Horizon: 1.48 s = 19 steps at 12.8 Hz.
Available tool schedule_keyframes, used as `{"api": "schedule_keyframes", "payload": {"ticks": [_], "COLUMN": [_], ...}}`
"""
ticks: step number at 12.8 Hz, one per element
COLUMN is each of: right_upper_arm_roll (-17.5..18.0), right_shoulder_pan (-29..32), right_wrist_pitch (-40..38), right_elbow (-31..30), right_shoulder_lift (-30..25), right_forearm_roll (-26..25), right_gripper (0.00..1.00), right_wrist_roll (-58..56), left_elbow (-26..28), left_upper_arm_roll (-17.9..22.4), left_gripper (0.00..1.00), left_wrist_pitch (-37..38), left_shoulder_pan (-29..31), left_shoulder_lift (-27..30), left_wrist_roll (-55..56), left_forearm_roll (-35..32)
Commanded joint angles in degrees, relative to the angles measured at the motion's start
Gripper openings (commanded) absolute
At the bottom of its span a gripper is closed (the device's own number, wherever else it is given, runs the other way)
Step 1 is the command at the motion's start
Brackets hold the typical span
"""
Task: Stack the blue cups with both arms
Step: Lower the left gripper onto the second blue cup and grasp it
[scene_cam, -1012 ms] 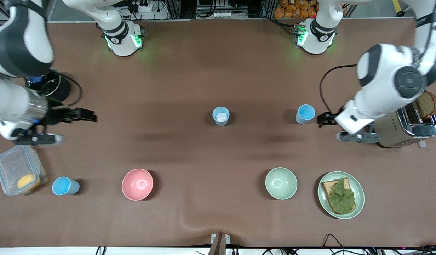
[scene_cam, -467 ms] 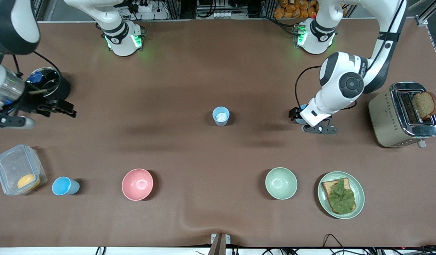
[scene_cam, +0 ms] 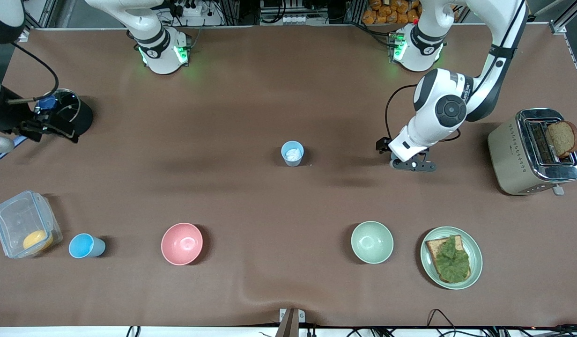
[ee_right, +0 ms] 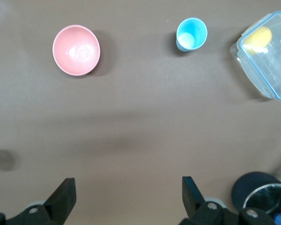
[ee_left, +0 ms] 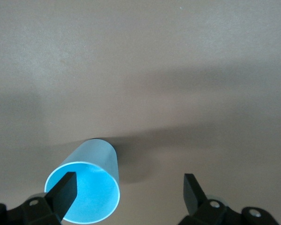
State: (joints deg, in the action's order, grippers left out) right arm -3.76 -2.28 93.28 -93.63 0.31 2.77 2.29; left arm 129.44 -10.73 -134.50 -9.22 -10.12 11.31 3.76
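Observation:
One blue cup (scene_cam: 292, 153), with a white patch inside, stands mid-table. A second blue cup (scene_cam: 86, 246) stands nearer the front camera at the right arm's end; it also shows in the right wrist view (ee_right: 191, 34). A third blue cup (ee_left: 84, 187) shows in the left wrist view; in the front view the left arm hides it. My left gripper (scene_cam: 382, 146) (ee_left: 129, 180) is open, still above this cup, with one finger (ee_left: 65, 190) over its mouth and the other outside its wall. My right gripper (scene_cam: 68, 133) (ee_right: 127, 185) is open and empty, over the table by a black pot.
A pink bowl (scene_cam: 181, 243) and a pale green bowl (scene_cam: 372, 242) stand near the front camera. A plate (scene_cam: 477, 248) with a sandwich, a toaster (scene_cam: 522, 154) with bread, a clear lidded container (scene_cam: 21, 224) and the black pot (scene_cam: 77, 112) stand toward the table's ends.
My left gripper has moved from beside the toaster to the third blue cup, and the arm now covers it. My right gripper has drawn back toward the black pot.

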Motion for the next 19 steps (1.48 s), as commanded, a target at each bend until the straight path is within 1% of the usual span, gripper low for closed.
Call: {"api": "schedule_keyframes", "payload": {"ticks": [1,5,6,7,10,11,12,13,15,17,18,19], "right_upper_arm_roll": [1.03,1.03,1.03,1.03,1.03,1.03,1.03,1.03,1.03,0.94,0.94,0.94], "right_shoulder_pan": [1.14,1.05,1.05,1.05,1.22,1.22,1.14,1.22,1.31,1.4,1.4,1.4], "right_wrist_pitch": [-1.26,-1.61,-1.7,-1.7,-1.88,-1.88,-1.88,-1.88,-1.88,-1.96,-2.14,-2.4], "right_elbow": [1.08,1.08,1.08,1.08,1.08,0.99,1.08,1.08,0.99,0.99,0.99,0.99], "right_shoulder_lift": [0.31,0.31,0.31,0.31,0.39,0.31,0.31,0.39,0.31,0.39,0.4,0.4], "right_forearm_roll": [-1.27,-1.98,-1.98,-1.98,-1.89,-1.89,-1.89,-1.89,-1.89,-1.8,-1.8,-1.8], "right_gripper": [1.0,1.0,1.0,1.0,1.0,1.0,1.0,1.0,1.0,1.0,1.0,1.0], "right_wrist_roll": [-0.18,-0.18,-0.18,-0.18,-0.18,-0.18,-0.18,-0.18,-0.18,-0.18,-0.18,-0.18], "left_elbow": [2.73,3.79,4.06,4.24,4.76,5.11,5.64,5.9,6.08,5.65,5.12,3.29], "left_upper_arm_roll": [-0.43,-0.43,-0.43,-0.43,-0.35,-0.34,-0.34,-0.34,-0.34,-0.43,-0.52,-0.61], "left_gripper": [0.93,0.53,0.45,0.35,0.16,0.08,0.02,0.0,0.0,0.0,0.0,0.0], "left_wrist_pitch": [-4.35,-5.42,-5.6,-5.6,-5.6,-5.6,-5.6,-5.6,-5.34,-4.37,-2.71,-0.44], "left_shoulder_pan": [0.34,0.34,0.43,0.52,1.39,1.66,1.92,2.71,2.89,2.98,2.89,2.72], "left_shoulder_lift": [-0.24,-0.6,-0.6,-0.6,-0.51,-0.43,-0.16,0.01,0.54,3.08,4.83,5.98], "left_wrist_roll": [0.56,0.56,0.47,0.3,-0.76,-0.85,-1.02,-1.02,-0.94,-0.23,-0.15,-0.23], "left_forearm_roll": [0.73,0.38,0.29,0.2,0.11,0.11,-0.24,-0.33,-0.33,-0.24,-0.16,0.19]}}
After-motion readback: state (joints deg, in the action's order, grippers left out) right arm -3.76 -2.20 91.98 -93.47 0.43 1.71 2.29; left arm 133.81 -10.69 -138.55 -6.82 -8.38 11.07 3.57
